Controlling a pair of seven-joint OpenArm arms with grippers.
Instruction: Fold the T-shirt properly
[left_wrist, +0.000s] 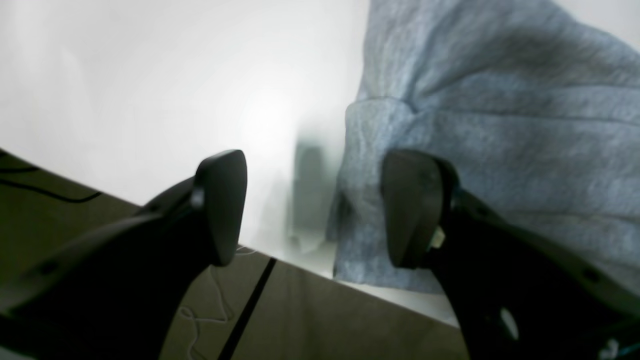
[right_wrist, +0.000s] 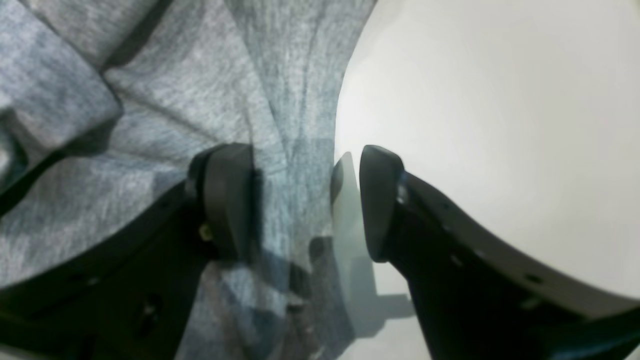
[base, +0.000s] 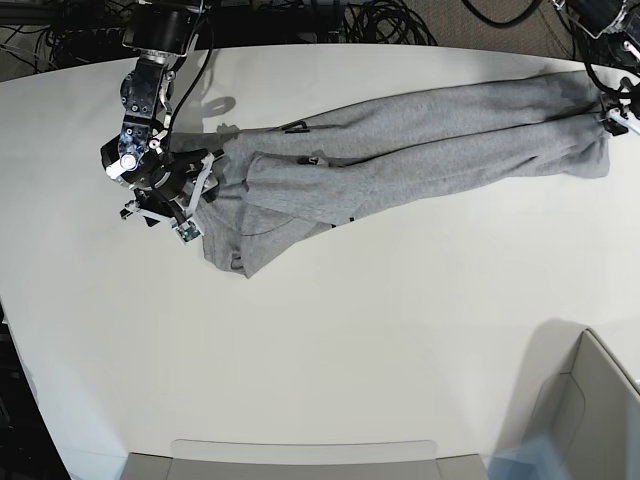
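— Your left gripper (left_wrist: 315, 207) stands wide apart; the right gripper (right_wrist: 305, 202) too, nothing clamped.

— And the light heather-grey soft knit T-shirt (base: 400, 150)?

— Stretched long and rumpled across your white table (base: 330, 340).

We are counting one T-shirt (base: 400, 150), lying stretched across one white table (base: 350, 330). We are seeing two arms, one at each end of the shirt, so two grippers: the left gripper (left_wrist: 315, 207) and the right gripper (right_wrist: 305, 202). Each is showing two black fingers, four fingers in all. We are counting two grey bins (base: 590, 420) at the table's near edge and one cable tangle (base: 390, 20) behind the far edge.
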